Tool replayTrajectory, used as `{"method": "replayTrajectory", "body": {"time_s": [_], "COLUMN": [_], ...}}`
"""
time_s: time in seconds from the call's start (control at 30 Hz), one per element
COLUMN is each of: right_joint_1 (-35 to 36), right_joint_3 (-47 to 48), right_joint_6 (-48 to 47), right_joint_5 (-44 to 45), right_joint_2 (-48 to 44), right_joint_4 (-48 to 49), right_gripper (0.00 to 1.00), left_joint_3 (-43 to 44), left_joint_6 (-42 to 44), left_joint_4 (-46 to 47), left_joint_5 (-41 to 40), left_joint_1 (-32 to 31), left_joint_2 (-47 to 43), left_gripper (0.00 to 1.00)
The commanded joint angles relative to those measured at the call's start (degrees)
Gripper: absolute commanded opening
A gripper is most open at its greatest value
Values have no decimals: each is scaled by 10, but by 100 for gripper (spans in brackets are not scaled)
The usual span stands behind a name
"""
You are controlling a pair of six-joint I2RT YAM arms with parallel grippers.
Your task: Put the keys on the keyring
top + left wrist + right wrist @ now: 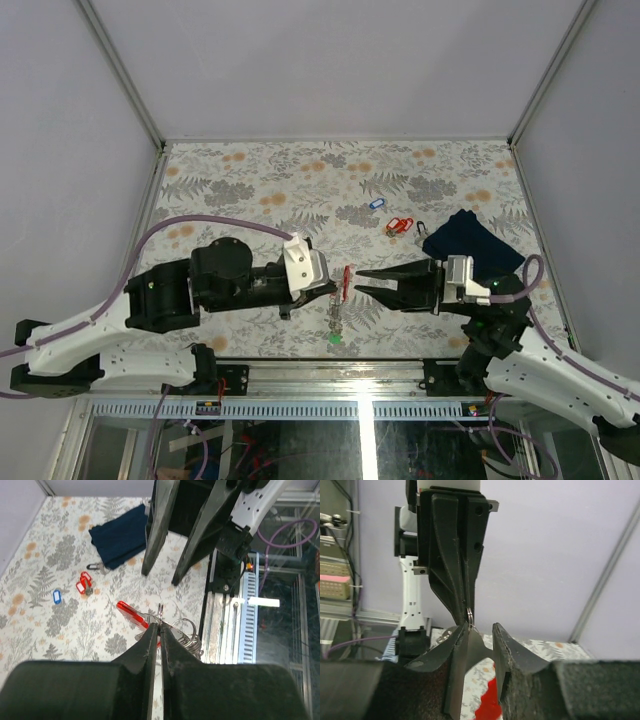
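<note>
My left gripper (335,288) (160,625) is shut on a small silvery keyring (160,611) and holds it above the table. A key with a red tag (346,281) (131,612) hangs at the ring, with more rings and keys (187,632) bunched below; a green tag (334,339) shows under them. My right gripper (358,282) (481,625) is open and points at the ring from the right, one finger (462,645) beside the ring (469,615). Loose on the table are a blue-tagged key (376,203) (56,596) and red-tagged keys (398,226) (84,583).
A dark navy folded cloth (470,243) (120,537) lies at the right, behind my right gripper. A small dark clip (423,228) lies between it and the red-tagged keys. The table's near edge with its metal rail (360,370) runs just below both grippers.
</note>
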Motion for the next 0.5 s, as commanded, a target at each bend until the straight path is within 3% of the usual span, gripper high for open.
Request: {"method": "replayTrajectory", "body": {"time_s": [0.0,0.23,0.47], "right_joint_1": [2,2,-2], "right_joint_3": [36,35,19], "right_joint_6": [-83,-82,-51], "right_joint_5": [64,106,75], "right_joint_2": [-44,-51,-16], "right_joint_4": [-119,-199,-199], "right_gripper": [33,20,23], "left_joint_3": [78,178,233], "left_joint_6": [-2,-41,-57], "left_joint_4": [-116,-314,-418], "left_joint_5": [-18,-61,-83], "left_joint_1": [-2,-3,-2], "left_joint_2": [27,131,188], "left_gripper": [0,0,0]}}
